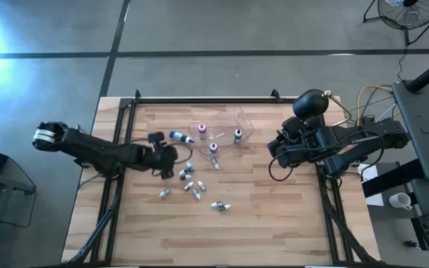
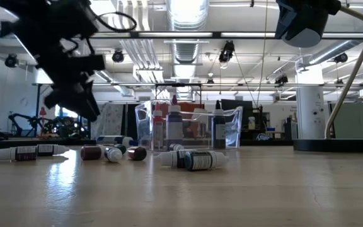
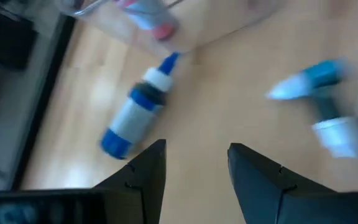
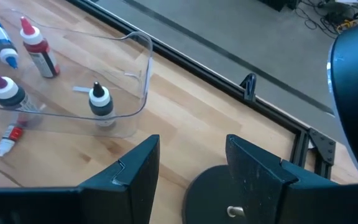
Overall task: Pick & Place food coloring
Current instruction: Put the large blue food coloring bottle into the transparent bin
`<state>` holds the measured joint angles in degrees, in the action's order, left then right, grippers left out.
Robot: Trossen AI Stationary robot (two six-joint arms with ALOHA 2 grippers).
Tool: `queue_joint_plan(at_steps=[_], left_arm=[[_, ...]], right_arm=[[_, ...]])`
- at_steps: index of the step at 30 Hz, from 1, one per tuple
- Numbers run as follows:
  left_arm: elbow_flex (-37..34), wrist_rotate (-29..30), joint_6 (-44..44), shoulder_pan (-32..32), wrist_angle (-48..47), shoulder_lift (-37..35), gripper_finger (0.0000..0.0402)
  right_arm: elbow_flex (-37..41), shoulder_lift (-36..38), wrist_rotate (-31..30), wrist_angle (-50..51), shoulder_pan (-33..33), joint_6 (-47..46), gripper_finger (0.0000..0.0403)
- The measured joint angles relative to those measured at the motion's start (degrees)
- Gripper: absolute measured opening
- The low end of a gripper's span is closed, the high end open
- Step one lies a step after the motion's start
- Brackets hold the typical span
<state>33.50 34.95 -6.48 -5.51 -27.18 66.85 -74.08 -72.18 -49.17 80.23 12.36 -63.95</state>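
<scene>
Seen from above, the wooden bench (image 1: 274, 223) carries a clear plastic tub (image 1: 226, 128) a little toward twelve o'clock from its centre. Three small dropper bottles stand upright inside it: a pink-capped one (image 1: 202, 130), a dark-capped one (image 1: 237, 135) and a purple-capped one (image 1: 213, 147). In the right wrist view the same tub (image 4: 143, 74) shows a red-capped bottle (image 4: 37, 50), a purple-capped bottle (image 4: 5, 92) and a black-capped bottle (image 4: 100, 99) standing in it.

The rest of the food coloring lies loose on the bench. A blue-capped bottle (image 1: 181, 137) lies on its side just at nine o'clock of the tub; the left wrist view shows this blue bottle (image 3: 135, 106) flat on the wood, close ahead of the fingers. A scatter of other bottles (image 1: 191, 182) lies at about seven o'clock of the tub, with one pair (image 1: 220, 205) farthest toward six o'clock. From bench height several of them (image 2: 191, 159) lie in a row in front of the tub.

The left gripper (image 1: 164, 155) reaches in from nine o'clock and hangs above the bench between the blue bottle and the scatter, its fingers (image 3: 145, 171) parted and holding nothing. The right gripper (image 1: 276, 147) waits at three o'clock of the tub, well apart from it, its fingers (image 4: 135, 171) also spread and empty.
</scene>
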Motion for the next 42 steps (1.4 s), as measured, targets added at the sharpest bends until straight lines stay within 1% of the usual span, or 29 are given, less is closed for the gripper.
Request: queue_joint_plan(at_steps=[3, 4, 6, 8, 12, 16, 18, 23, 29, 33, 36, 39, 42], left_arm=[[-2.7, -1.7, 8.6, 7.5, 7.8, 0.2, 0.0147], [-3.4, -3.7, 11.1, 10.2, 10.7, 0.4, 0.0147], [-4.5, -9.8, 16.3, 15.1, 16.3, 1.0, 0.0147], [-4.8, -14.3, 21.3, 18.6, 19.4, 2.1, 0.0147], [-3.5, -16.1, 28.6, 22.5, 20.8, 4.9, 0.0147], [-2.7, -21.0, 36.0, 24.3, 21.4, 8.8, 0.0147], [-2.5, -21.2, 38.6, 24.9, 22.2, 11.1, 0.0147], [0.0, -20.9, 39.2, 26.4, 23.4, 15.1, 0.0147], [3.0, -21.2, 40.1, 26.9, 21.9, 15.1, 0.0147], [3.0, -25.8, 44.8, 29.3, 21.3, 16.0, 0.0147], [3.1, -27.8, 46.7, 30.7, 19.4, 17.2, 0.0147], [3.4, -27.9, 46.1, 31.0, 17.9, 18.4, 0.0147], [3.6, -27.9, 41.5, 31.0, 15.7, 18.2, 0.0147]], right_arm=[[0.0, 0.0, 0.2, 0.0, 0.0, -0.8, 0.0176], [0.0, 0.0, 0.2, 0.0, 0.0, -1.1, 0.0176], [0.0, 0.0, 0.3, 0.0, 0.0, -1.8, 0.0176], [0.0, 0.0, 0.4, 0.0, 0.0, -1.9, 0.0176], [0.1, 0.0, 0.9, -0.1, 0.0, -2.1, 0.0176], [0.1, -0.1, 1.2, -0.1, 0.0, -2.8, 0.0176], [0.1, -0.1, 1.2, -0.1, 0.0, -3.4, 0.0176], [0.1, -0.1, 1.2, -0.2, 0.0, -4.3, 0.0176], [0.1, -0.1, 1.2, -0.2, 0.0, -6.1, 0.0176], [0.1, -0.1, 1.2, -0.2, 0.0, -6.2, 0.0176], [0.1, -0.1, 1.2, -0.2, 0.0, -6.2, 0.0176], [0.1, -0.1, 1.2, -0.2, 0.0, -6.2, 0.0176], [0.2, -0.1, 1.2, -0.2, 0.0, -6.2, 0.0176]])
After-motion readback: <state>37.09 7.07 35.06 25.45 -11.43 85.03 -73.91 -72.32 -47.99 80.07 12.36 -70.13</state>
